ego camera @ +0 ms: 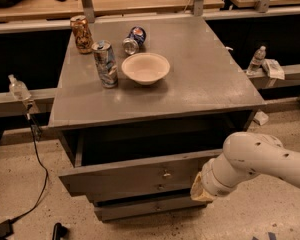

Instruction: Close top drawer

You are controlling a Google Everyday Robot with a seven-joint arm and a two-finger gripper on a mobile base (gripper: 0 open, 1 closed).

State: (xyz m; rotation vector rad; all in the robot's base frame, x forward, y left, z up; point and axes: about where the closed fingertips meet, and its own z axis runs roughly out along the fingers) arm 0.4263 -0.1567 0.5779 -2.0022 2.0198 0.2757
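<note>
Top drawer [120, 179] stands pulled out from under the grey table [210, 84]. Its front panel sits well forward of the table's edge, with the dark box open behind it. The white arm [260, 159] reaches in low from the right. The gripper [201, 192] is down at the right end of that front panel, just beside it. It is touching the panel, but the wrist hides its fingers, so I cannot tell if they are spread or pressed together. The small knob [166, 174] sits to the gripper's left, apart from it. On the tabletop, a bowl [145, 67] with an upright can [105, 64] just beside it.
</note>
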